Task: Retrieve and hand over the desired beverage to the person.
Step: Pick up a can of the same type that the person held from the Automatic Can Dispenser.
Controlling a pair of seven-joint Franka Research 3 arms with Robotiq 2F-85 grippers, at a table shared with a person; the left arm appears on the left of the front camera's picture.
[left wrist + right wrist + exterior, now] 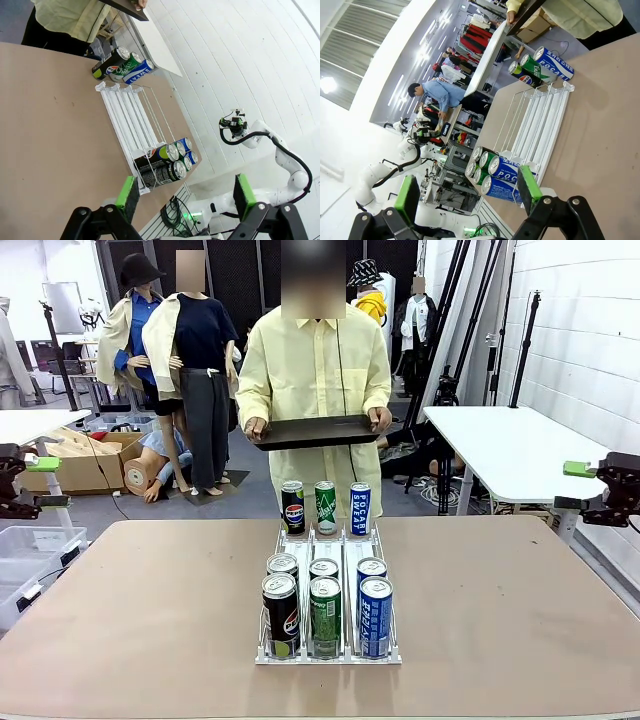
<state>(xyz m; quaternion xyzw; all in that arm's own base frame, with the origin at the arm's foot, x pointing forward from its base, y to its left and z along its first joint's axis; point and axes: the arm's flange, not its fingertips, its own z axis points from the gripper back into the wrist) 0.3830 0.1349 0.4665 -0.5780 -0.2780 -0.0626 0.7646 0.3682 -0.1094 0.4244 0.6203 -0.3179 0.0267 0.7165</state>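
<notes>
- Front view: the person [315,360] holds a tray [315,430] beyond the worktop [150,600]. Pepsi, Sprite and Pocari Sweat cans [325,615] stand in the rack [343,540], and the wanted one is unclear.
- Left wrist view: the left gripper [186,197] has its fingers spread wide, empty.
- Right wrist view: the right gripper [470,192] is likewise wide and empty. It should take the chosen can upright.

Drink cans, nine in all: three black Pepsi cans [280,612], three green cans [325,616], three blue Pocari Sweat cans [375,616]. Six cans stand in one white wire rack [328,659] of three lanes, two to a lane; the other three form one row at its far end. One dark tray [315,430]; one person [315,360]; one brown surface [130,610]. Two robot hands: left hand [186,197], right hand [469,192].
</notes>
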